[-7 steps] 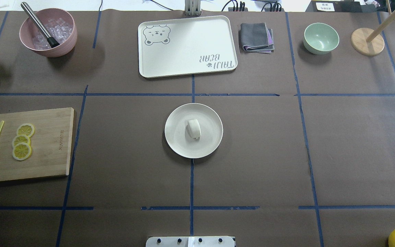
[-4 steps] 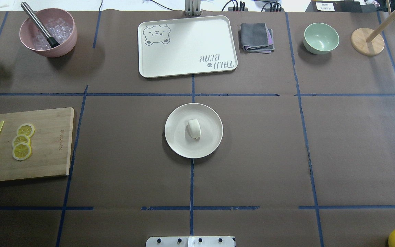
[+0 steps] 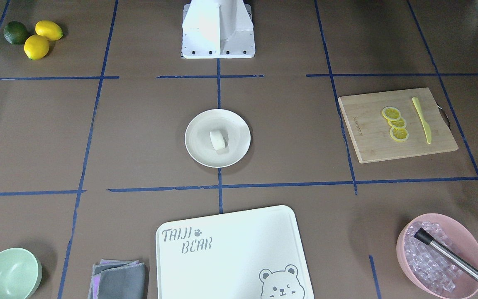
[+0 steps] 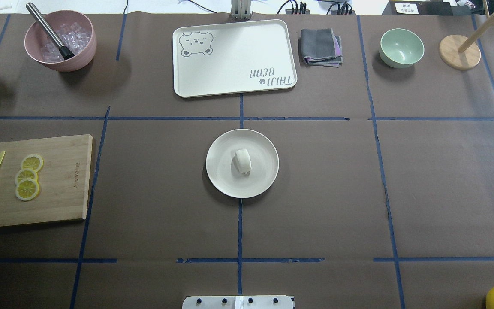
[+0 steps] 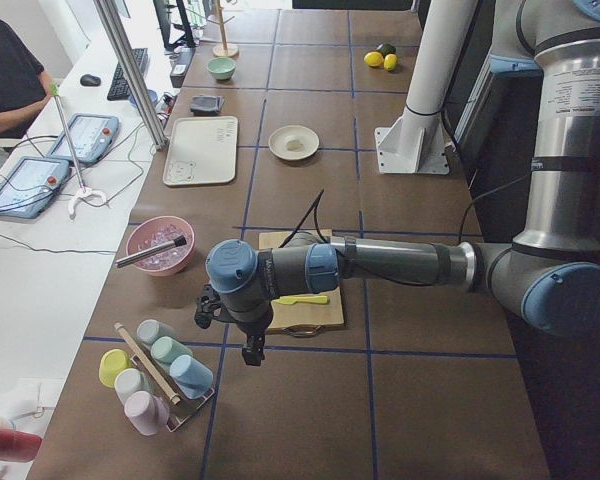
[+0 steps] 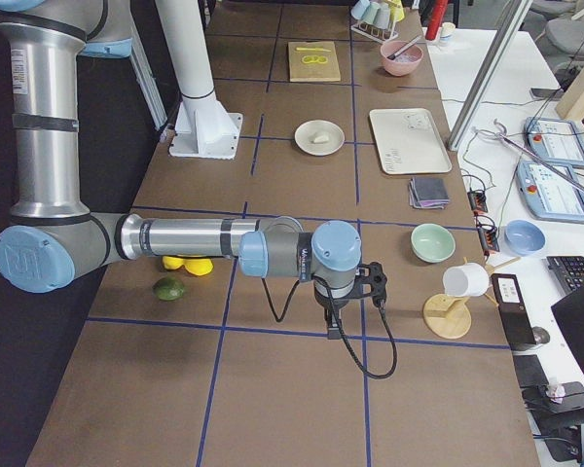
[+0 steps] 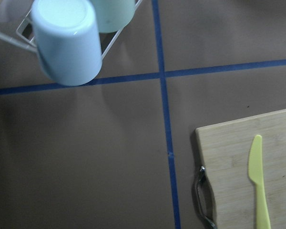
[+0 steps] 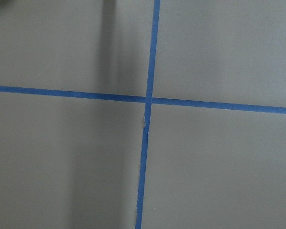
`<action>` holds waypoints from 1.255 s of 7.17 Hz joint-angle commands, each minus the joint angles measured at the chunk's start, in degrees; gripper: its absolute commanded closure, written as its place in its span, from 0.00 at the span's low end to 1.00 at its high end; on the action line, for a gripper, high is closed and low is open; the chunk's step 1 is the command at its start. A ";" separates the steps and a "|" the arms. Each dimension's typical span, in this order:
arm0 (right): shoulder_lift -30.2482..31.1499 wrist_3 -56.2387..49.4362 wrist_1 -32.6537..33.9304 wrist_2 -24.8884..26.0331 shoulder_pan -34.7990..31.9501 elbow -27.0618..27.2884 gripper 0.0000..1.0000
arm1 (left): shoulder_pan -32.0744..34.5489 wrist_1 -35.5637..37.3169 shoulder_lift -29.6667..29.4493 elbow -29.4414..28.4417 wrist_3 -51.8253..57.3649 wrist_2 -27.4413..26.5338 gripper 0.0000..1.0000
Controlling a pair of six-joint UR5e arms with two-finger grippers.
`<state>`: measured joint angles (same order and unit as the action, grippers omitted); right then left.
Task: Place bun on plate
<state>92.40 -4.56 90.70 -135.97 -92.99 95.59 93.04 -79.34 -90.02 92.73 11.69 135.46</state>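
The bun (image 4: 242,161) is a small white oblong lump lying near the middle of the round cream plate (image 4: 220,181) at the table's centre. The front-facing view shows the same bun (image 3: 218,139) on the plate (image 3: 196,153). No gripper is near it. My left gripper (image 5: 248,348) shows only in the exterior left view, hanging over the table's left end beside the cutting board. My right gripper (image 6: 330,319) shows only in the exterior right view, over bare table at the right end. Whether either is open or shut I cannot tell.
A bear-printed board (image 4: 234,58), folded cloth (image 4: 320,47) and mint bowl (image 4: 401,47) line the far side. A pink bowl of ice (image 4: 60,40) sits far left. The cutting board (image 4: 58,180) carries lemon slices and a yellow knife. A cup rack (image 7: 66,40) is beside the left wrist.
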 commanded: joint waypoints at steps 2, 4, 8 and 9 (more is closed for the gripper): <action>-0.02 -0.01 -0.09 -0.09 -0.09 0.21 0.00 | -0.05 -1.69 1.60 -0.53 -0.27 0.07 0.00; 0.06 -0.09 0.00 0.00 0.00 0.13 0.00 | -0.05 -3.53 2.30 -1.15 -0.35 0.07 0.00; -0.02 -0.27 -0.09 0.00 0.00 0.13 0.00 | -0.05 -5.21 2.66 -1.59 -0.44 0.33 0.00; -0.02 -0.36 -0.09 0.00 0.00 0.13 0.00 | -0.05 -5.21 2.66 -1.50 -0.44 0.33 0.00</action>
<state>92.38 -4.82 90.62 -135.98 -92.99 95.71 92.99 -84.51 -87.36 91.19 11.25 135.78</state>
